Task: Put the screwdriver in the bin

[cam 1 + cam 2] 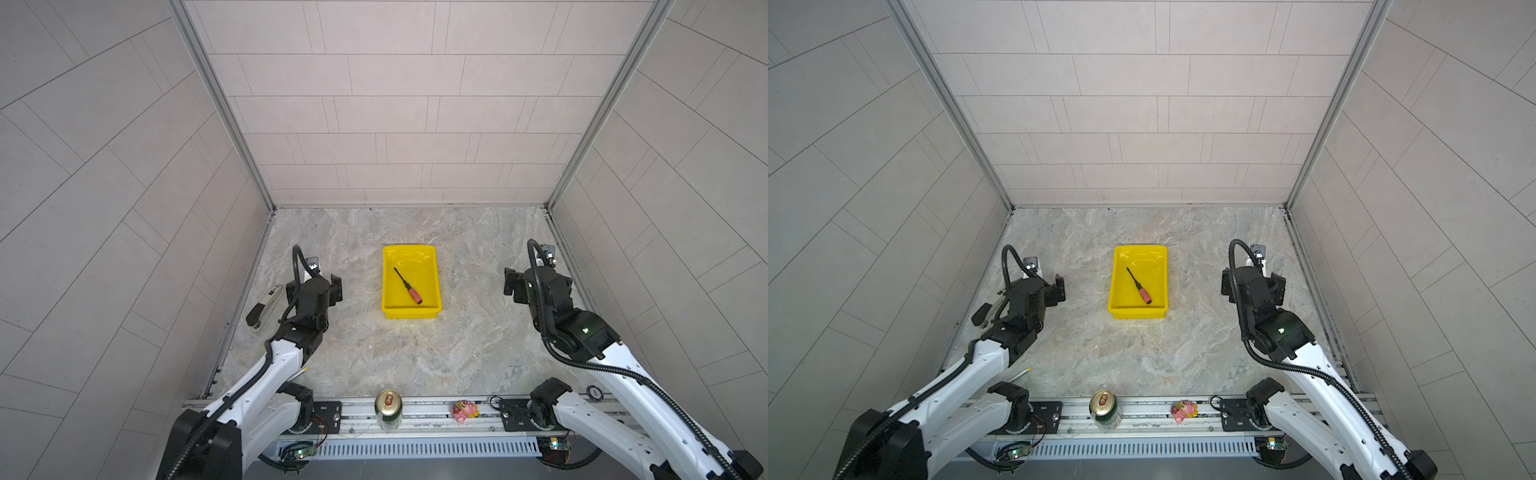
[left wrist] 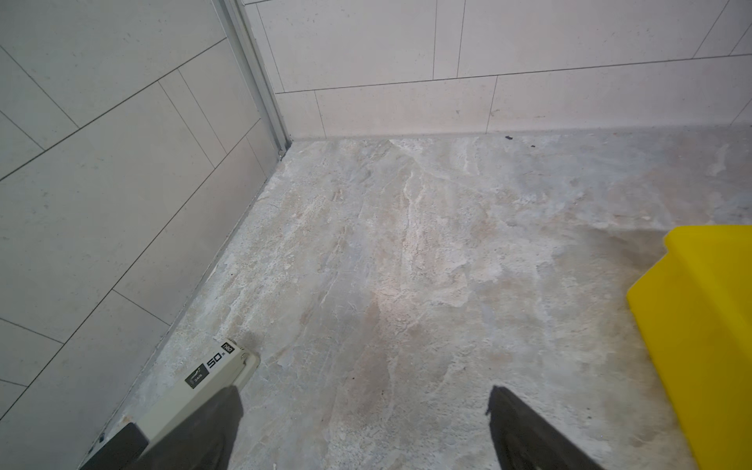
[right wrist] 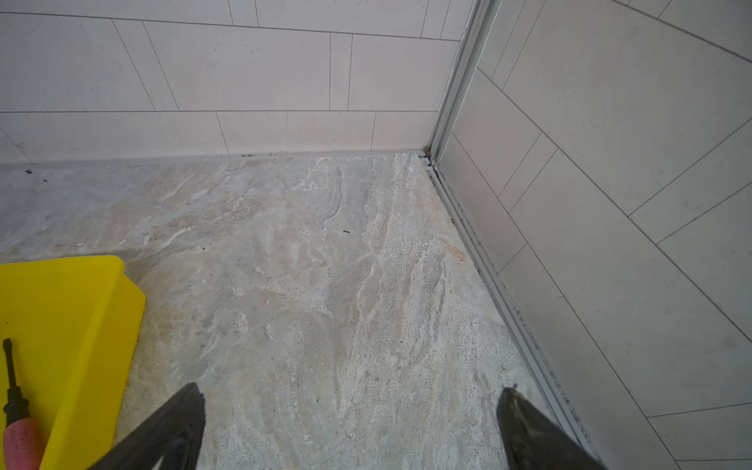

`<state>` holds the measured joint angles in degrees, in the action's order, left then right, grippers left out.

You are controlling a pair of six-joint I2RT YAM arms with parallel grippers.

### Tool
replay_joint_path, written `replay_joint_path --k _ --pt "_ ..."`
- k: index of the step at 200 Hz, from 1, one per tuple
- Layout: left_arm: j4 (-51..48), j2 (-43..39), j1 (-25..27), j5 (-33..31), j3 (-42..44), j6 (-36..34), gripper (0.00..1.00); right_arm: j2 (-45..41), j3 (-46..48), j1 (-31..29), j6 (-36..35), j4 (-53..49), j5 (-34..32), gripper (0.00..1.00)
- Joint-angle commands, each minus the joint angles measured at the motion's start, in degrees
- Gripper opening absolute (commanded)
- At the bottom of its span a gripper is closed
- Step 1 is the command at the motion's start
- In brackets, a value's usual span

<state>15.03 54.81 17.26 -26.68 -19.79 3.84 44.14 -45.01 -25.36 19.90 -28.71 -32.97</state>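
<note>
Pointing diagonally far-left, screwdriver (image 1: 407, 285) in bin (image 1: 410, 313)

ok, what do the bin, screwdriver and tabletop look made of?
Bin: moulded plastic, glossy bright yellow; glare streaks show on its floor.
Screwdriver: thin black shaft, probably coated metal; the red-pink handle looks matte, either plastic or rubber.
Tabletop: marble pattern with grey-beige veining, mostly matte; could be real stone or a printed laminate.
</note>
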Motion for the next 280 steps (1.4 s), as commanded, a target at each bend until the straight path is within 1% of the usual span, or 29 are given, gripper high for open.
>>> replay_joint_path --k 1,8,16,30,45,60,76,99,110,124,144,158,170,188,198,205,220,226,236,267,273,280 --pt "14.14 1.24 -0.39 -4.68 1.97 -4.89 1.0 -0.33 5.09 0.21 -6.99 10.73 -2.74 0.99" --pt "13.78 2.4 -0.75 -3.62 1.69 -5.95 1.0 -0.13 6.38 0.22 -7.43 12.59 -2.8 0.99" --pt "16.22 4.3 -1.36 -2.0 2.06 -6.6 1.0 0.12 7.67 0.3 -7.49 14.42 -2.83 0.99" --pt "23.02 8.49 -2.81 -0.2 2.35 -6.06 1.0 0.33 10.45 0.29 -9.42 17.92 -2.16 0.99" --pt "25.01 13.32 -5.26 2.72 0.99 -4.9 1.0 0.89 14.07 0.99 -11.45 23.91 -1.59 0.99" --pt "28.59 17.91 -6.89 4.31 0.34 -4.67 1.0 2.21 17.73 2.82 -14.85 30.76 1.48 0.99" --pt "32.12 22.28 -7.28 5.2 -0.47 -7.74 1.0 5.23 20.78 6.85 -14.87 38.63 3.87 0.99" --pt "35.04 27.86 -7.71 5.38 -1.38 -7.14 1.0 11.67 23.03 13.39 -13.06 47.8 7.13 0.99" --pt "38.24 29.92 -7.75 5.66 -0.6 -7.4 1.0 14.81 23.9 15.06 -14.48 53.23 8.39 0.99" --pt "40.58 31.88 -7.83 5.21 -0.25 -7.23 1.0 19.23 23.8 15.98 -16.43 58.78 8.24 0.99" --pt "44.38 34.22 -8.12 5.11 0.57 -6.88 1.0 27.36 22.2 16.62 -19.23 63.76 9.13 0.99" --pt "47.03 35.77 -8.3 5.51 1.52 -6.56 1.0 32.35 21.6 16.83 -18.63 65.63 9.3 0.99" --pt "51.81 38.46 -8.38 6.34 1.91 -8.16 1.0 35.69 22.24 16.84 -19.31 69.4 10.36 0.99" --pt "44.92 36.01 -8.43 6.61 0.64 -6.78 1.0 40.64 24.18 16.99 -19.87 77.26 11.41 0.99" --pt "45.96 37.12 -8.96 6.77 0.37 -6.39 1.0 41.39 24.19 17.96 -18.78 76.74 12.79 0.99" --pt "46.78 37.75 -9.01 4.55 0.01 -6.18 1.0 42.75 24.47 18.41 -19.13 79.21 13.51 0.99" --pt "41.54 36.7 -9.28 1.34 -1.73 -3.71 1.0 41.87 22.92 19.48 -16.21 74.51 11.98 0.99" --pt "41.94 37.16 -9.52 1.61 -1.87 -3.78 1.0 42.28 22.76 20.23 -15.39 74.89 11.97 0.99" --pt "42.72 37.24 -9.52 1.62 -1.7 -4.02 1.0 42.14 21.55 21.28 -13.9 72.07 11.98 0.99" --pt "42.21 37.1 -9.52 1.61 -1.74 -3.84 1.0 42.36 21.45 21.61 -13.85 72.19 12.76 0.99" --pt "42.38 37.16 -9.5 1.61 -1.83 -3.89 1.0 42.5 21.18 21.72 -15.02 71.93 15.19 0.99" --pt "42.48 37.15 -9.5 1.57 -1.74 -3.92 1.0 42.71 19.95 21.62 -18.17 69.71 21.78 0.99"
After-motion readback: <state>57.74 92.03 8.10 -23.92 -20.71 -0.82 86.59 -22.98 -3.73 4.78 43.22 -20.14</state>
